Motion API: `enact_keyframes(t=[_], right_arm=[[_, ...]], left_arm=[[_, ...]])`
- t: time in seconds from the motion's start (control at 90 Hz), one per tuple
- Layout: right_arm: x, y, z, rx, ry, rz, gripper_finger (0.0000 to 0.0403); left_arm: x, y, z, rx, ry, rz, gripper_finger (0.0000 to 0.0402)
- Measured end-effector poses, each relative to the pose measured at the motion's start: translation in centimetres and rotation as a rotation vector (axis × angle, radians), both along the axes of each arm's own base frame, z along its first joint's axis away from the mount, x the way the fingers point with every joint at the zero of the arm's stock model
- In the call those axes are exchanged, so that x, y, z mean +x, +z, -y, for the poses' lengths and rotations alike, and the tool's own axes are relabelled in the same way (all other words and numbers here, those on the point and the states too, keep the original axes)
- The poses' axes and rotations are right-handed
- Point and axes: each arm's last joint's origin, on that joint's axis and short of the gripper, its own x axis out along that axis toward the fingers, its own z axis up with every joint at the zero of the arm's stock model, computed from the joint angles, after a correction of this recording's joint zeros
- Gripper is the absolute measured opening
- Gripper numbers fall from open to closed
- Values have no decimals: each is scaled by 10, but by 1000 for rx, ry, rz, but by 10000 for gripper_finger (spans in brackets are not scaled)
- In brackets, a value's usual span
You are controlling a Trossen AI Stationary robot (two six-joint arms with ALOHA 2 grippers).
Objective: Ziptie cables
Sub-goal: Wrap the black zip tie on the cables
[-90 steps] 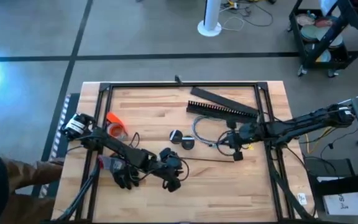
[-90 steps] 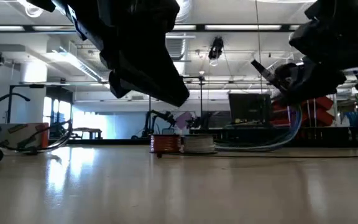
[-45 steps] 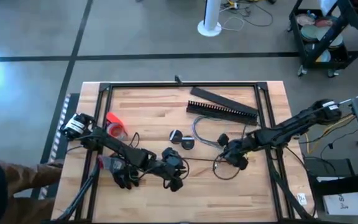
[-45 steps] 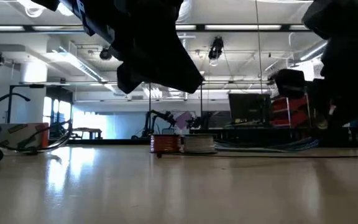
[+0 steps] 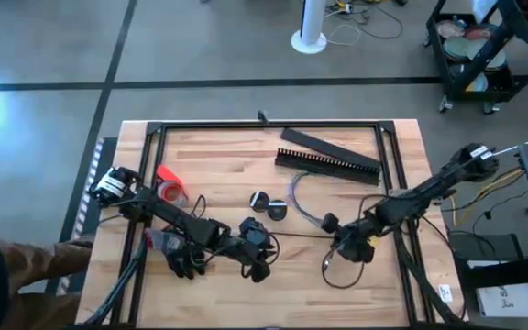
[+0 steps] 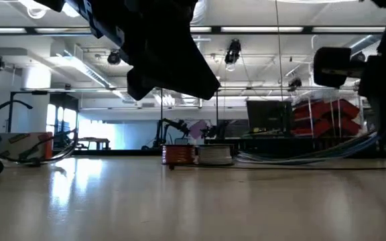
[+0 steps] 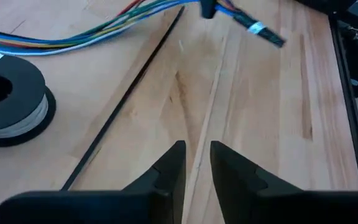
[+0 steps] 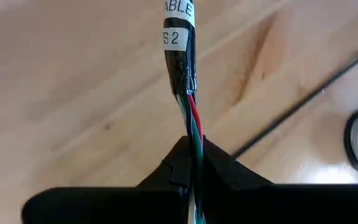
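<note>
The cables (image 5: 312,206) lie on the wooden table (image 5: 218,160) right of the middle, and the right gripper (image 5: 348,249) pinches their coloured wires tight. The thin black ziptie (image 5: 293,236) lies flat between the two grippers. The left gripper (image 5: 257,266) hovers with its fingers a little apart, holding nothing.

Bare table (image 5: 236,179) lies behind the ziptie (image 5: 296,236); 2 discs (image 5: 268,205) lie near the middle, with duct (image 5: 328,164) to their right.
</note>
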Motion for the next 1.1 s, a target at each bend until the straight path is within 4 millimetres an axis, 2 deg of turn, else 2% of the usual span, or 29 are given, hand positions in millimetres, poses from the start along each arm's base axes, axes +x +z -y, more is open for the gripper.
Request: enact_keyframes(t=[0.3, 0.678, 0.889, 1.1], right_arm=[[-8, 9, -23, 48, 32, -29, 0], [-9, 45, -54, 124, 34, -16, 0], [-15, 50, -66, 159, 44, -16, 0], [-8, 59, -74, 260, -21, 93, 0]], left_arm=[[0, 0, 0, 0, 0, 0, 61], [0, 0, 0, -8, 4, 2, 62], [1, 1, 0, -17, 7, 14, 64], [1, 1, 0, -18, 7, 17, 62]])
